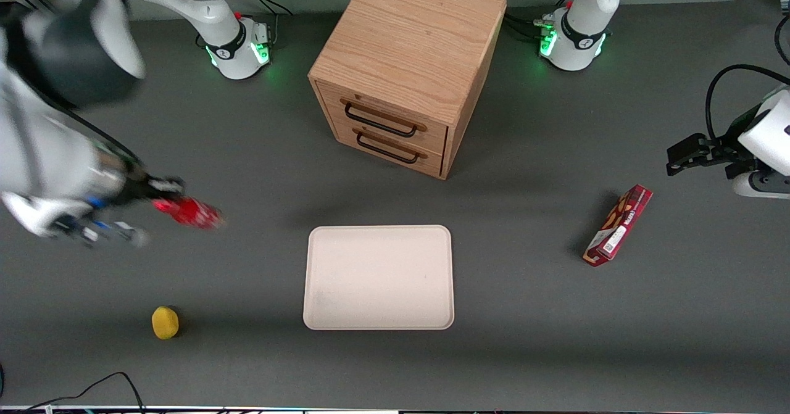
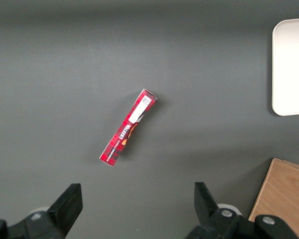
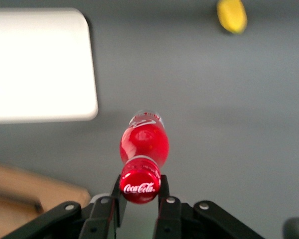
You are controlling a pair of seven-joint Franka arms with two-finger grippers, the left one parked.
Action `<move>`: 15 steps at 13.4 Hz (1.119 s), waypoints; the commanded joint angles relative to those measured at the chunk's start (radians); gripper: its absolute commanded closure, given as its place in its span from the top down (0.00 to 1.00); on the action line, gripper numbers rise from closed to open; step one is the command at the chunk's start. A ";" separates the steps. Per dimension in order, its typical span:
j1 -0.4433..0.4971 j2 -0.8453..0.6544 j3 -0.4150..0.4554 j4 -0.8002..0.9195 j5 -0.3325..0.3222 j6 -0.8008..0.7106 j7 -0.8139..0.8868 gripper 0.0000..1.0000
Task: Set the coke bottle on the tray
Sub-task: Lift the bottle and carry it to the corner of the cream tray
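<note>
Toward the working arm's end of the tabletop [image 1: 531, 352], gripper [image 3: 139, 191] fingers pinch coke bottle [image 3: 143, 149] at cap/neck; bottle is off the surface, tilted. Pickup done. Tray [image 1: 378, 277] bare, well apart from bottle. Remaining: carry over, set down, release.

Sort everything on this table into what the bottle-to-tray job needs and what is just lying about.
Needed for the job:
coke bottle, held at its cap by the gripper, off toward the working arm's end of the table
tray, nothing on it

Just lying about:
wooden drawer cabinet
red snack box
yellow object
</note>
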 commanded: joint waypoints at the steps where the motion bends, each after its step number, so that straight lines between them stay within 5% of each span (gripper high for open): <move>1: 0.055 0.180 -0.010 0.119 0.062 0.180 0.140 0.00; 6: 0.102 0.328 -0.020 0.116 0.076 0.463 0.237 0.00; 13: 0.144 0.396 -0.021 0.107 0.069 0.542 0.301 0.00; 14: 0.142 0.396 -0.021 0.105 0.069 0.545 0.300 0.14; 15: 0.142 0.396 -0.021 0.102 0.067 0.545 0.300 0.50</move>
